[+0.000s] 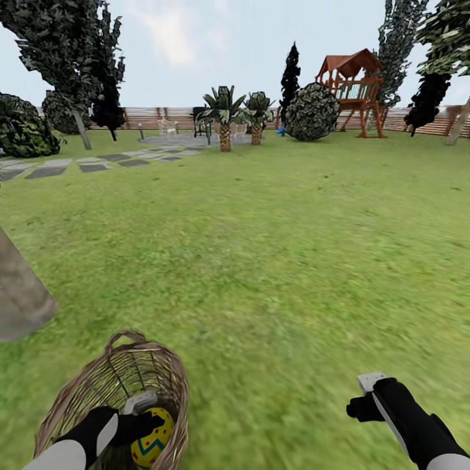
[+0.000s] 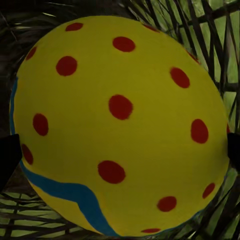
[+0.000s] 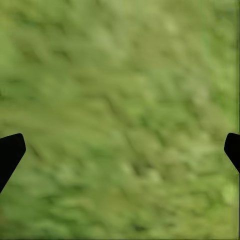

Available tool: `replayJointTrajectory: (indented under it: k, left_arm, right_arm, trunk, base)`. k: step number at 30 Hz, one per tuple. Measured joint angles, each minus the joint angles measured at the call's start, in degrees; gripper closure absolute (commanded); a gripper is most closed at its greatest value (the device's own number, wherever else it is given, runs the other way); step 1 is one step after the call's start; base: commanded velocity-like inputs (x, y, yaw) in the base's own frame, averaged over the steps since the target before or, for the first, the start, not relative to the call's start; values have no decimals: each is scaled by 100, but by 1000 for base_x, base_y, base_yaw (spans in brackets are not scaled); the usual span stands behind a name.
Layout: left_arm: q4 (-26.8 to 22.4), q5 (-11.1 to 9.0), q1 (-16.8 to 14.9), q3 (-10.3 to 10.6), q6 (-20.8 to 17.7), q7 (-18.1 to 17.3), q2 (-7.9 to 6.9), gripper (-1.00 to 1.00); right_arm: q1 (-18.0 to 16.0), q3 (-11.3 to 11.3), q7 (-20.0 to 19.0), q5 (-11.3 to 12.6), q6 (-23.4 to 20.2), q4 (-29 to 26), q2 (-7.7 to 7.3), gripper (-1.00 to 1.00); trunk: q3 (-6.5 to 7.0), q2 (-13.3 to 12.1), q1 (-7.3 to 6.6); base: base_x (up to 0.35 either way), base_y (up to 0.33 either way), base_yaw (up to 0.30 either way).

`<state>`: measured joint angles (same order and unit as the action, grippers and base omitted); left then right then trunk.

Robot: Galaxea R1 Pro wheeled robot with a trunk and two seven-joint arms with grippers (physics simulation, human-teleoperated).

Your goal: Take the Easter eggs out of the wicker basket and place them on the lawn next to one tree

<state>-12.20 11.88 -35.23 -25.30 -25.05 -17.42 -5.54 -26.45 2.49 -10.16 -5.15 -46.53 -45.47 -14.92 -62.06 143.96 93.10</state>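
Observation:
The brown wicker basket (image 1: 98, 391) stands on the lawn (image 1: 281, 248) close in front of me on the left. One yellow Easter egg (image 1: 153, 438) with a blue zigzag lies inside it. My left gripper (image 1: 139, 421) reaches into the basket and is open. In the left wrist view, the red-dotted egg (image 2: 120, 110) sits between the two fingertips (image 2: 7, 160), close to touching both. My right gripper (image 1: 363, 406) hangs open over bare grass (image 3: 120, 100) to the right. A thick grey tree trunk (image 1: 19, 294) rises at the left edge, a short way beyond the basket.
Stepping stones (image 1: 91, 163) and a paved patch lie far left. Two short palms (image 1: 225, 117), a round bush (image 1: 313, 111) and a wooden play tower (image 1: 352, 85) stand at the back by the fence. Dark narrow trees (image 1: 104, 72) line the back.

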Motion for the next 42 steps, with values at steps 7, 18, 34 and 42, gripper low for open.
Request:
replayJointTrajectory:
  k: [7,18,34,42]
  left_arm:
    - [0,-12,0,-6,10,214,32,100]
    - [79,-14,0,-6,22,217,76,100]
    - [124,-29,0,-6,30,207,77,100]
    - [129,-29,0,-6,39,214,77,100]
  right_arm:
    - [2,68,-6,0,9,2,3,-100]
    - [1,69,-7,2,9,2,3,-100]
    - [-2,71,-6,-2,9,7,3,-100]
    - [2,71,-17,5,119,9,3,-100]
  trunk:
    - [155,-9,-18]
    - [399,-24,-46]
    - [754,-46,-88]
    - [931,-57,-108]
  base:
    - [0,0,0]
    - [0,0,0]
    - [-102,57,0]
    - [0,0,0]
